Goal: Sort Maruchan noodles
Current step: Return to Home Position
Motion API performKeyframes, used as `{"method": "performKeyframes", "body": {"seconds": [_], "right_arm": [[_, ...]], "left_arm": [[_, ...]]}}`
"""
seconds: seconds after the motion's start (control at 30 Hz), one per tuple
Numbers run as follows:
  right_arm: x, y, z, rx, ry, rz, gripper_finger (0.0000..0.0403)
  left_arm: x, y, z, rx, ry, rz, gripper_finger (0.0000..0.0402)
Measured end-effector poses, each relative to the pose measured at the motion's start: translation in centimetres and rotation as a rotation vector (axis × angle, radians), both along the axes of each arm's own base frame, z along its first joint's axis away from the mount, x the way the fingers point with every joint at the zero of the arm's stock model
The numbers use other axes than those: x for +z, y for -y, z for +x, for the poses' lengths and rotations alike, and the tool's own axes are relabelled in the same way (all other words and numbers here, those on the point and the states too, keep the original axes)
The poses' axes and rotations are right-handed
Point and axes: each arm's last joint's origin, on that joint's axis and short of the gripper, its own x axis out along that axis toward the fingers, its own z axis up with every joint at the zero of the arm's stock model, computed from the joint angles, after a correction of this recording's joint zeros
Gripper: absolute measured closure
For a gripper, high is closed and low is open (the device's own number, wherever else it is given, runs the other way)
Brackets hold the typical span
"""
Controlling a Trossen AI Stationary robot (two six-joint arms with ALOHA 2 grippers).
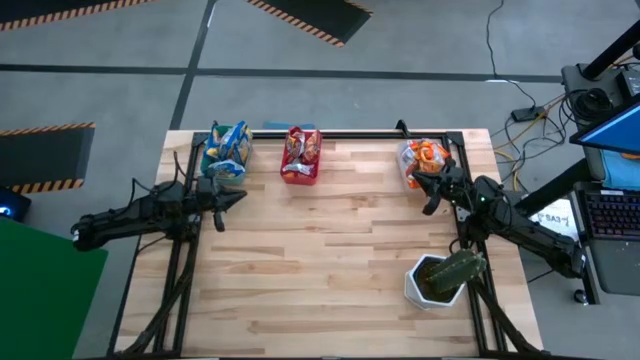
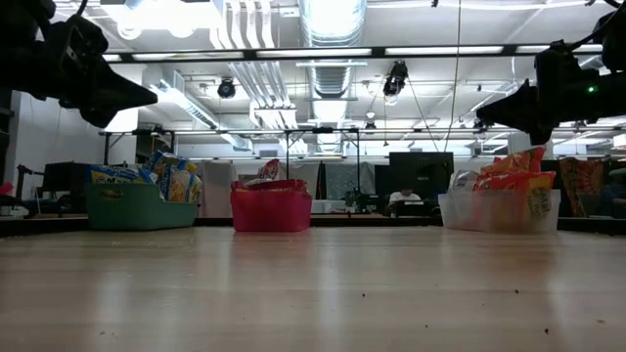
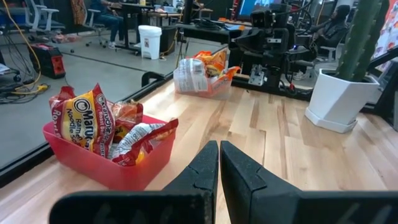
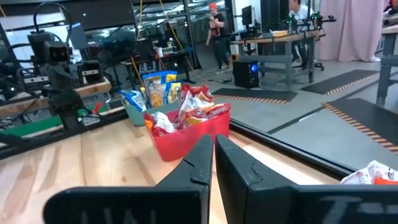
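Observation:
The Maruchan noodles lie sorted in three bins along the table's far edge. Yellow-and-blue packets fill the teal bin (image 1: 225, 150) (image 2: 137, 203), red packets the pink bin (image 1: 300, 156) (image 3: 106, 155) (image 4: 186, 129), and orange packets the clear bin (image 1: 424, 160) (image 2: 499, 203) (image 3: 202, 76). My left gripper (image 1: 238, 197) (image 3: 219, 150) is shut and empty, raised above the table just near of the teal bin. My right gripper (image 1: 432, 190) (image 4: 213, 142) is shut and empty too, raised just near of the clear bin.
A white pot with a green plant (image 1: 440, 278) (image 3: 339, 99) stands near the table's right near corner, beside my right arm. A black frame rail (image 1: 350, 134) runs along the far edge behind the bins. People show in the room beyond the table.

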Motion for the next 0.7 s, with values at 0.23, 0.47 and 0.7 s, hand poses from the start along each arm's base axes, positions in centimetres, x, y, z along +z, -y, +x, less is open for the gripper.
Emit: {"method": "performKeyframes", "body": {"seconds": [0.23,0.47,0.7], "right_arm": [[0.1,-0.1,-0.1,0.004,0.008,-0.016,0.0394],[0.3,-1.0,0.4,0.113,0.031,-0.022,0.0394],[0.3,-2.7,0.9,0.229,-0.009,-0.141,0.0394]], "left_arm": [[0.0,0.0,0.0,0.000,-0.001,0.000,0.0402],[0.0,0.0,0.0,0.000,-0.002,0.000,0.0402],[0.0,0.0,0.0,0.000,-0.001,-0.001,0.0402]]}}
